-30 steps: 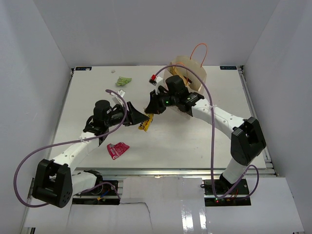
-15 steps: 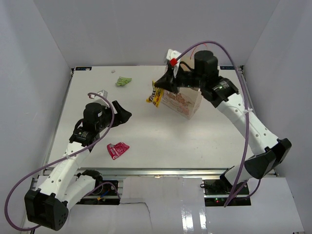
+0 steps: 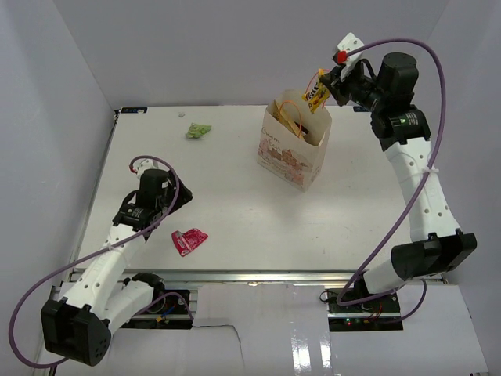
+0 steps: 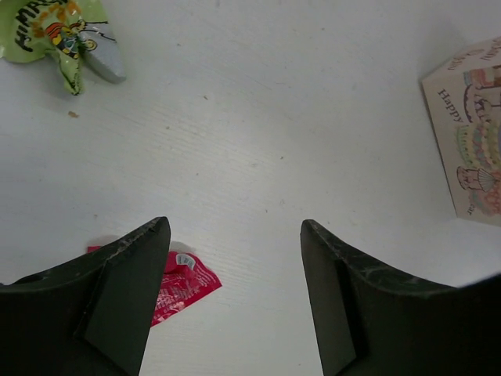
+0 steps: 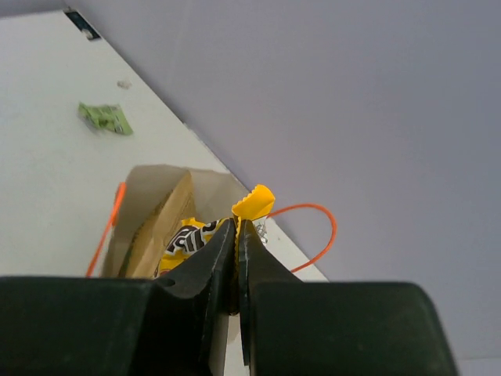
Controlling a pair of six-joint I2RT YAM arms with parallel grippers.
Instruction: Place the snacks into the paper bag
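The cream paper bag (image 3: pixel 291 150) stands upright at the back centre, with orange loop handles (image 5: pixel 321 235). My right gripper (image 3: pixel 327 88) is shut on a small yellow packet (image 3: pixel 315 95) and holds it above the bag's open mouth; in the right wrist view the packet (image 5: pixel 254 204) is pinched between the fingers over the bag (image 5: pixel 160 215). My left gripper (image 3: pixel 176 201) is open and empty, low over the table. A magenta-pink packet (image 3: pixel 189 240) lies just near it, also seen in the left wrist view (image 4: pixel 178 286). A green packet (image 3: pixel 198 131) lies at the back left.
White walls enclose the table on three sides. The green packet (image 4: pixel 55 35) and the paper bag's printed side (image 4: pixel 470 141) show in the left wrist view. A small white scrap (image 3: pixel 182 114) lies near the back edge.
My right gripper has lifted the yellow packet from the table's middle up and right to above the bag's mouth. My left arm has drawn back toward the left.
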